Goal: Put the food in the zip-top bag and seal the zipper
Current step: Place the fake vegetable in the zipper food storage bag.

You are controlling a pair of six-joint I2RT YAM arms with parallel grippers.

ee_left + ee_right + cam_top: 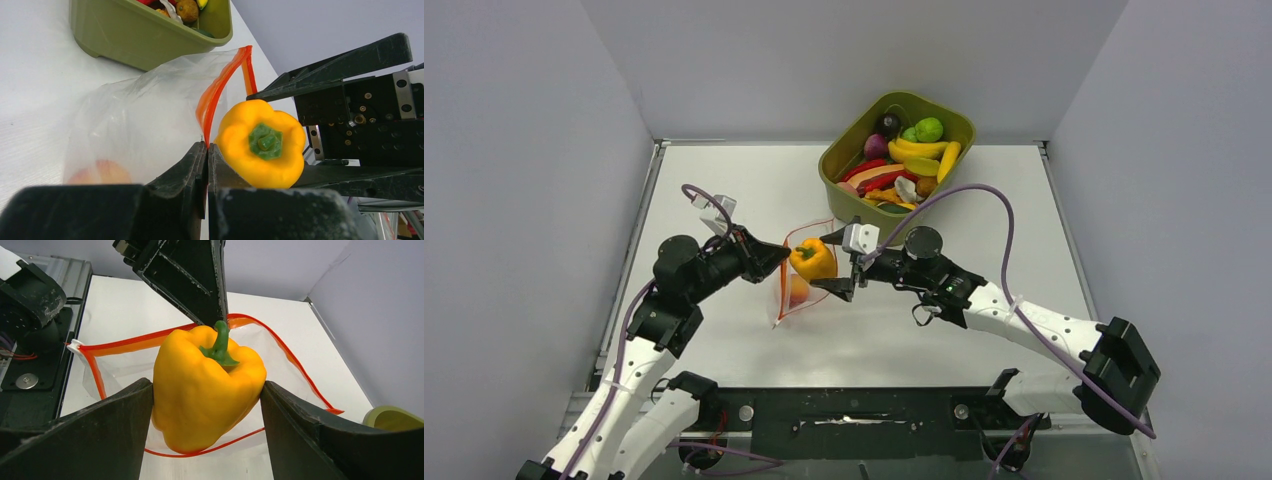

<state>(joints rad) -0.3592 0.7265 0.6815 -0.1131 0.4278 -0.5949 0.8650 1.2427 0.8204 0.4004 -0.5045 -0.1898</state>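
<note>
A yellow-orange pepper (812, 260) (207, 385) with a green stem hangs over the mouth of the zip-top bag (782, 310) (140, 120), with my right gripper (826, 263) (205, 387) shut on its sides. The bag's mouth stands open, edged by the orange-red zipper (220, 85) (127, 343). My left gripper (776, 256) (207, 146) is shut on that zipper edge and holds it up, right beside the pepper (262, 142). A peach-coloured piece of food (100, 172) lies inside the bag.
An olive-green tub (842, 168) (125, 47) stands at the back, right of centre, just beyond the bag. It holds several toy foods, among them bananas (922, 150) and a lime (929, 129). Grey walls close the table on three sides.
</note>
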